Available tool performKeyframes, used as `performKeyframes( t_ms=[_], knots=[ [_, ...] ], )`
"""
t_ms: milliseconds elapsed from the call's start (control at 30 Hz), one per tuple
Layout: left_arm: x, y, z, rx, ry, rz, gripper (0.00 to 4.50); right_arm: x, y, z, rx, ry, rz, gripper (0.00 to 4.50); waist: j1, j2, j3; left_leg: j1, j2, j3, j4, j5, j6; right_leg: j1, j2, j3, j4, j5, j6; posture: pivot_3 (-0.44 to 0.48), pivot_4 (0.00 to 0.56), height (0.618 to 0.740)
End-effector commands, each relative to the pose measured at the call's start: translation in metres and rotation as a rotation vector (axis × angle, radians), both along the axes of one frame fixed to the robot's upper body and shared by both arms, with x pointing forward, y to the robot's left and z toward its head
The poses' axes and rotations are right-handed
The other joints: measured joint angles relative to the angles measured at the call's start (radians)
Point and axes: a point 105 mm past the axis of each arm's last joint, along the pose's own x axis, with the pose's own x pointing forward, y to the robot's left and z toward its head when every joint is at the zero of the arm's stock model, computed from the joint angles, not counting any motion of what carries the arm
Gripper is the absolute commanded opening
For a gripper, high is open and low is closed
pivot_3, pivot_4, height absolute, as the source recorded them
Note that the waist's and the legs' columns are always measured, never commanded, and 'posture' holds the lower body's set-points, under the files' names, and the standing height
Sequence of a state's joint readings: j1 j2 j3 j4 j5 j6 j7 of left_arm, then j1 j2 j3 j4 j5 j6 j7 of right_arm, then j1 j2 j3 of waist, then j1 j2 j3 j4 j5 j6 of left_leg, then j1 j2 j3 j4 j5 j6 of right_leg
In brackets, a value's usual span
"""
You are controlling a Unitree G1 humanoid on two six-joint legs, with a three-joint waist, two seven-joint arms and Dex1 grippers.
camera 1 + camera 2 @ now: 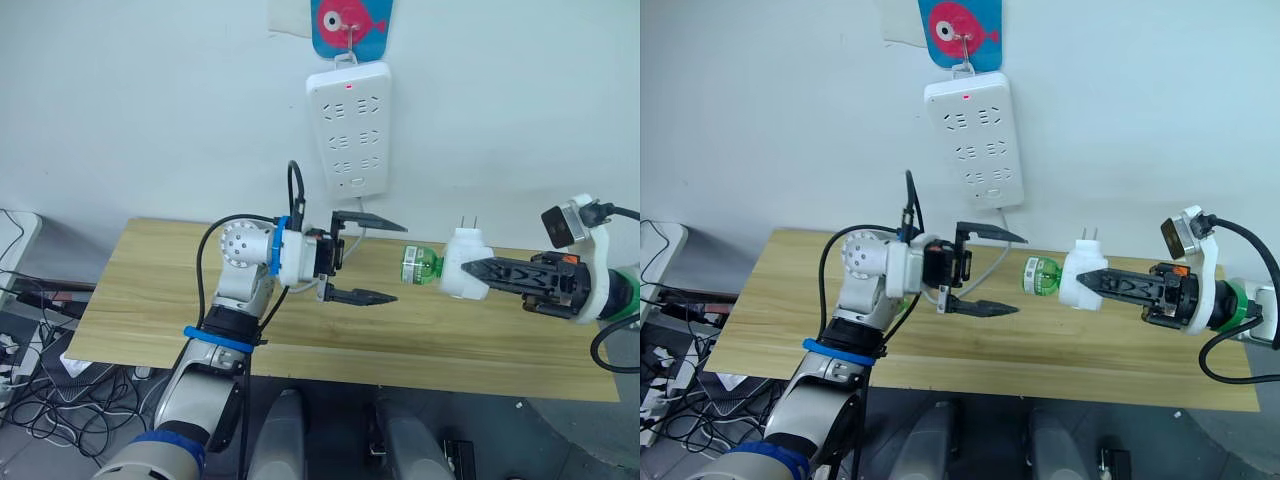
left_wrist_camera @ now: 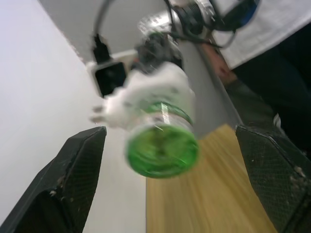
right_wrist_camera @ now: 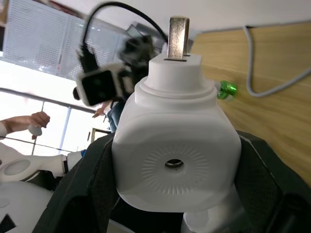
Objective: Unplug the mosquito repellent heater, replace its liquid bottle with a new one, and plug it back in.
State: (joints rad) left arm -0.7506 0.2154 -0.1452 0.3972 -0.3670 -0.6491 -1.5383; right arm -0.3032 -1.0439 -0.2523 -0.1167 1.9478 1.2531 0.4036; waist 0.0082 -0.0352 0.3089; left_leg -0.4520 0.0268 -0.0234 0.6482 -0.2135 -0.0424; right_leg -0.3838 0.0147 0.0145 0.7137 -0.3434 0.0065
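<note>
The mosquito repellent heater (image 1: 463, 262) is out of the socket and hangs in the air over the table. My right gripper (image 1: 478, 270) is shut on its white body. Its two prongs (image 3: 178, 38) point up, and its round top with the centre hole (image 3: 173, 164) faces my right wrist. A green liquid bottle (image 1: 421, 266) sticks out of the heater towards my left gripper (image 1: 396, 261). That gripper is open, one finger above and one below, a short gap from the bottle's base (image 2: 162, 150).
A white power strip (image 1: 348, 130) hangs on the wall above, its red light on and its cable (image 3: 262, 73) trailing onto the wooden table (image 1: 150, 290). Cables clutter the floor at the left (image 1: 30, 350).
</note>
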Motion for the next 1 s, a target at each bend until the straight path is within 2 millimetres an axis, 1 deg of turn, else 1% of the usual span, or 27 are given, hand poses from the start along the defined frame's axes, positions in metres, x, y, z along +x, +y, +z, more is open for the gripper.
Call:
performKeyframes(
  t_ms=[33,167,300,567,700,833,867,1000],
  knots=[
    [0.002,-0.006,0.003,-0.018,-0.077,0.011,4.46,-0.005,0.006,0.010,0.023,-0.043,0.041,2.98,0.000,0.000,0.000,0.000,0.000,0.000,0.000,0.000,0.000,0.000,0.000,0.000,0.000,0.000,0.000,0.023,0.318,0.740],
    [0.005,-0.009,0.014,-0.092,-0.114,0.035,4.46,-0.007,0.007,0.009,0.022,-0.043,0.046,2.98,0.000,0.000,0.000,0.000,0.000,0.000,0.000,0.000,0.000,0.000,0.000,0.000,0.000,0.000,0.000,0.022,0.316,0.740],
    [0.004,-0.010,0.020,-0.122,-0.137,0.034,4.46,-0.008,0.008,0.008,0.019,-0.041,0.045,2.98,-0.001,0.000,0.000,0.000,0.000,0.000,0.000,0.000,0.000,0.000,0.000,-0.001,0.000,0.000,0.000,0.022,0.313,0.740],
    [0.004,-0.012,0.018,-0.108,-0.168,0.024,4.46,-0.006,0.009,0.008,0.020,-0.046,0.042,2.98,-0.001,0.000,0.000,0.000,0.000,0.000,0.000,0.000,0.000,0.000,0.000,-0.001,0.001,0.000,0.000,0.023,0.314,0.740],
    [0.001,-0.012,0.016,-0.098,-0.165,0.004,3.60,-0.006,0.010,0.009,0.021,-0.053,0.044,2.98,-0.001,0.000,0.000,0.000,0.000,0.000,0.000,0.000,0.000,0.000,0.000,-0.001,0.001,0.000,0.000,0.021,0.310,0.740],
    [0.000,-0.014,0.013,-0.087,-0.161,-0.009,2.36,-0.006,0.012,0.010,0.020,-0.057,0.048,2.98,-0.002,0.000,0.000,0.000,0.000,0.000,0.000,0.000,0.000,0.000,0.000,-0.001,0.001,0.000,0.000,0.020,0.309,0.740],
    [0.000,-0.014,0.013,-0.086,-0.160,-0.011,2.25,-0.006,0.012,0.010,0.020,-0.058,0.049,2.98,-0.002,0.000,0.000,0.000,0.000,0.000,0.000,0.000,0.000,0.000,0.000,-0.001,0.001,0.000,0.000,0.020,0.309,0.740],
    [-0.002,-0.014,0.013,-0.090,-0.159,-0.020,2.25,-0.006,0.013,0.010,0.024,-0.062,0.050,2.98,-0.002,0.000,0.000,0.000,0.000,0.000,0.000,0.000,0.000,0.000,0.000,-0.001,0.001,0.000,0.000,0.021,0.305,0.740]
  ],
)
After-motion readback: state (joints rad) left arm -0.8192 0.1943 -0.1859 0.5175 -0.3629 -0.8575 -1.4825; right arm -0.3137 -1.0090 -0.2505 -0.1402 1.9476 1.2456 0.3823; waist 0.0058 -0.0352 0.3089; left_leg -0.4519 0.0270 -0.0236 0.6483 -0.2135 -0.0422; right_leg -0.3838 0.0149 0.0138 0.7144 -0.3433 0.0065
